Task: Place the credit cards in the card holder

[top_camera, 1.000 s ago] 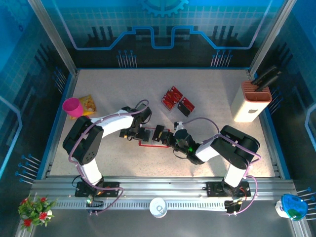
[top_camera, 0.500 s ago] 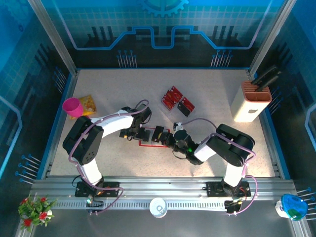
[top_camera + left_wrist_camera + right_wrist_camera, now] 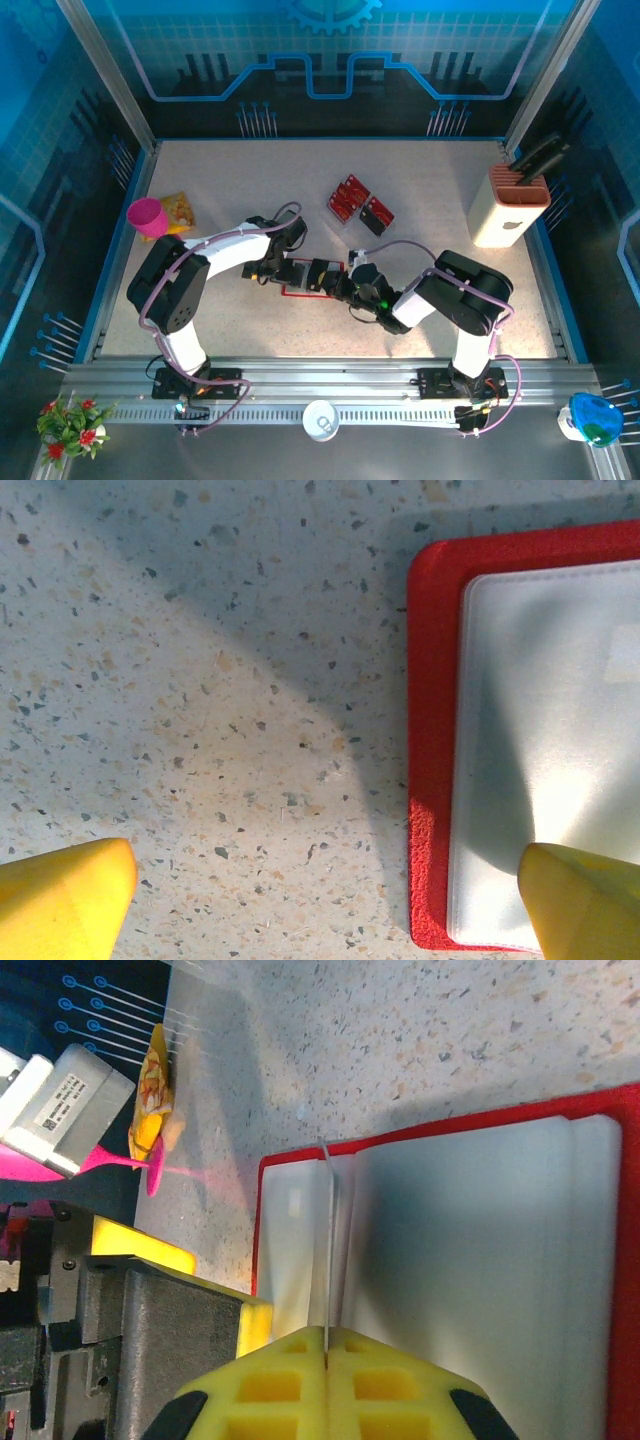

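The card holder [image 3: 300, 291] lies open on the table, red-rimmed and pale inside [image 3: 432, 730] [image 3: 480, 1260]. My left gripper [image 3: 291, 270] [image 3: 325, 905] is open wide at its left end. One fingertip [image 3: 585, 905] rests on the pale inside, the other [image 3: 65, 900] over bare table. My right gripper [image 3: 336, 283] [image 3: 327, 1355] is shut on a thin stiff sheet [image 3: 326, 1250], seen edge-on above the holder's fold. It looks like a credit card. More red-and-black credit cards [image 3: 348, 198] [image 3: 377, 214] lie behind on the table.
A pink cup [image 3: 147, 216] and a yellow packet [image 3: 179, 208] sit at the far left. A beige slotted block [image 3: 513, 205] stands at the right edge. A white cup [image 3: 320, 419] sits on the front rail between the bases.
My right gripper has barely moved over the card holder, still shut. The left gripper has stayed open and in place.
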Controlling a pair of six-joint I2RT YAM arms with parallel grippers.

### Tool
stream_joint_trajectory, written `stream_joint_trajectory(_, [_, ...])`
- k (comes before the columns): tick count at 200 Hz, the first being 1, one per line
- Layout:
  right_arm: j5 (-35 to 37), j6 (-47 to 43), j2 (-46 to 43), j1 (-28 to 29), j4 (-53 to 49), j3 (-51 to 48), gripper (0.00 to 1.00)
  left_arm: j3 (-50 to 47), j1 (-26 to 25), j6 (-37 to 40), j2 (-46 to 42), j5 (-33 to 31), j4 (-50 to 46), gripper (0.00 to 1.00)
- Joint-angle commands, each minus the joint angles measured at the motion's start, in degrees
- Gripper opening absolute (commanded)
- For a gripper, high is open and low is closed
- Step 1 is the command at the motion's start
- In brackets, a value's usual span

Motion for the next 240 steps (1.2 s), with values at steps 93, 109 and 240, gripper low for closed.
stream_joint_trajectory(93, [-3.3,0.5,-3.2,0.4,-16.9,4.7,0.00,-0.9,-0.2,-0.5,1.3,0.0,-0.9,0.99])
stream_joint_trajectory(109, [-3.6,0.9,-3.1,0.4,-17.7,5.0,0.00,-0.9,-0.2,-0.5,1.3,0.0,-0.9,0.99])
stream_joint_trajectory(240, [-7.2,1.5,-3.3,-0.1,-24.7,7.3,0.00,-1.4,-0.2,-0.5,1.4,0.2,-0.2,0.99])
